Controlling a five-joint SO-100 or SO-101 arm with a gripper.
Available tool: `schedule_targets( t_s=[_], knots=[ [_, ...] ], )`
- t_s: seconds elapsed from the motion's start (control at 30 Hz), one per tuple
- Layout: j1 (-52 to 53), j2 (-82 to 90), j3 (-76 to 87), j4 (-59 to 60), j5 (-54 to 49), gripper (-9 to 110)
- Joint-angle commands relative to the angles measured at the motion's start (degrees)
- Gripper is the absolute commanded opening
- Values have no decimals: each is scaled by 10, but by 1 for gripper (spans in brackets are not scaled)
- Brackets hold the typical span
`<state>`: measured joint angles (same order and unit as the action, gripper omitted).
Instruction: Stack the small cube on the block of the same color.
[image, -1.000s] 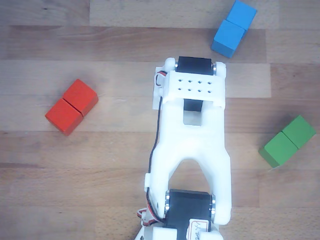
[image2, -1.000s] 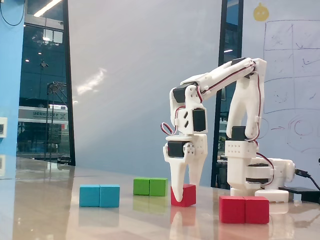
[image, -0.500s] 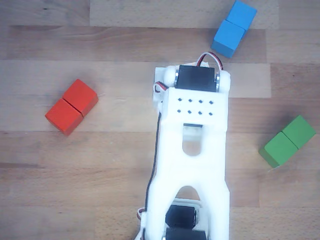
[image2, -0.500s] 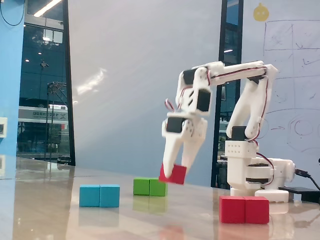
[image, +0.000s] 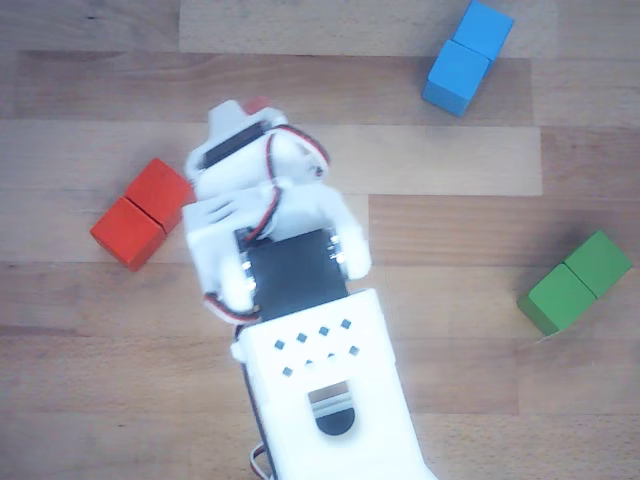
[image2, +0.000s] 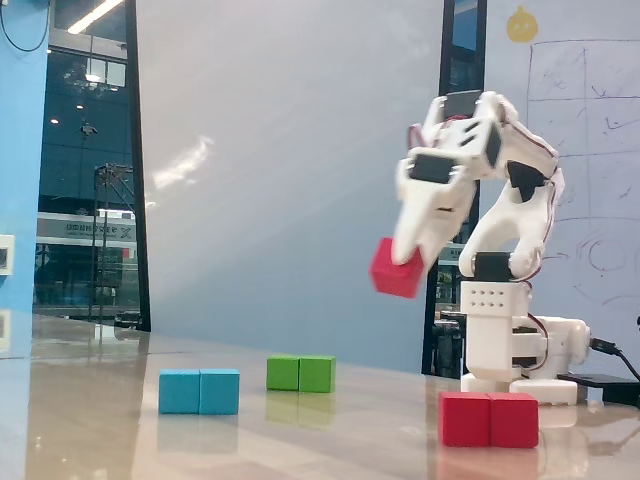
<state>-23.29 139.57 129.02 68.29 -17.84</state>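
One small cube (image2: 397, 268), pinched tilted in the gripper (image2: 411, 262), hangs high above the table (image2: 300, 430) beside the red block (image2: 489, 418), so the arm should centre it over one half, level it, then lower gently.

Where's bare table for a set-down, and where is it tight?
Open wood: between blue block and green block, and the whole strip left of the red block. Tight: right beside the red block, where the arm holding the small cube overhangs.
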Motion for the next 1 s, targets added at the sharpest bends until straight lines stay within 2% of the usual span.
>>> schedule_targets(
  t_s=[0.0, 0.2, 0.53, 0.97],
  knots=[
    [-83, 12, -80, -1, 3, 5],
    [-150, -101, -131, -6, -1, 5],
    [-153, -273, -232, -1, -4, 5],
    [-157, -319, -234, 49, -5, 5]
  ],
)
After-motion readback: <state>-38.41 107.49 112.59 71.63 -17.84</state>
